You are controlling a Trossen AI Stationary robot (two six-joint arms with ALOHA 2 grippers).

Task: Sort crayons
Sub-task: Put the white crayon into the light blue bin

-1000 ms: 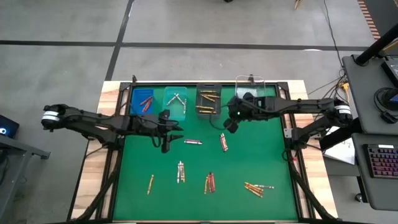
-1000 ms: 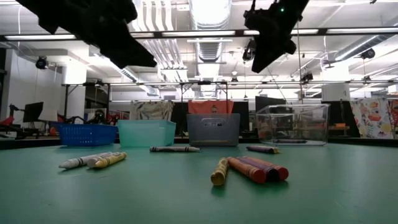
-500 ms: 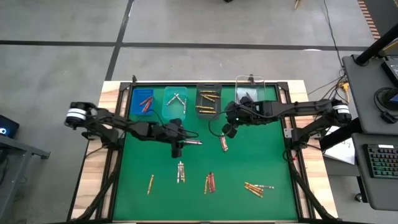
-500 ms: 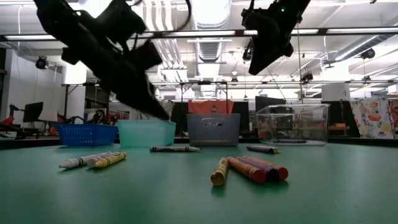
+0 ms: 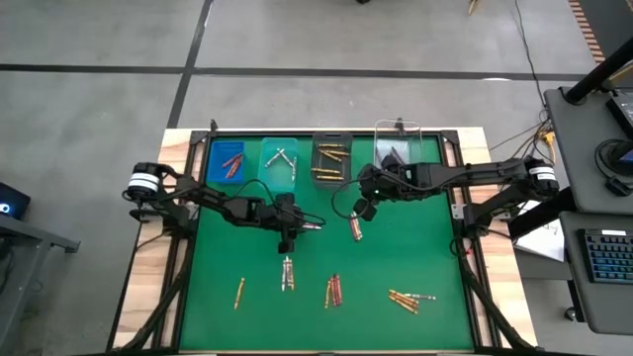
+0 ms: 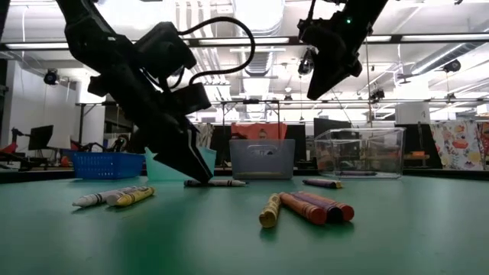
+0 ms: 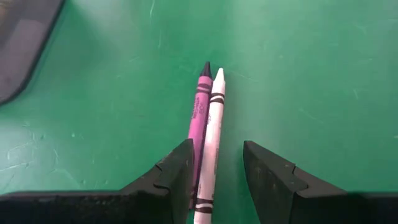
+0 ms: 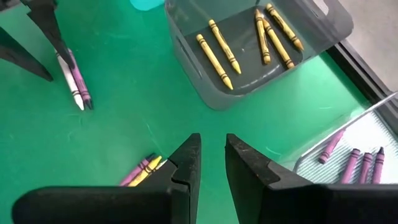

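Step in hand: left gripper [image 7: 214, 177] is down at the tabletop [image 5: 396, 257], going for a pair of crayons lying side by side, one purple crayon [image 7: 200, 118] and one white crayon [image 7: 212, 134]. Fingers [image 7: 177, 177] stand apart, straddling the white one; the purple one sits at the inner edge of one finger. Nothing gripped yet.

In the high view this pair [image 5: 309, 226] lies just at 3 o'clock of the left gripper, near table centre.

Next move, my read: settle onto one crayon only, since the two touch and differ in colour. Nudge them apart or close on the white one alone, then lift to its bin. Risk: both get pinched together.

Right gripper [image 8: 211, 158] hovers above the tabletop at about 1 o'clock of centre, fingers narrow with a gap, empty. Grey bin [image 8: 314, 46] with gold crayons and clear bin [image 8: 373, 134] with purple ones lie ahead of it.

More loose crayons [image 5: 334, 290] lie toward 6 o'clock.

Surface: green mat, flat, faint scuffs. Room: open workshop, ceiling lights, benches, grey floor.
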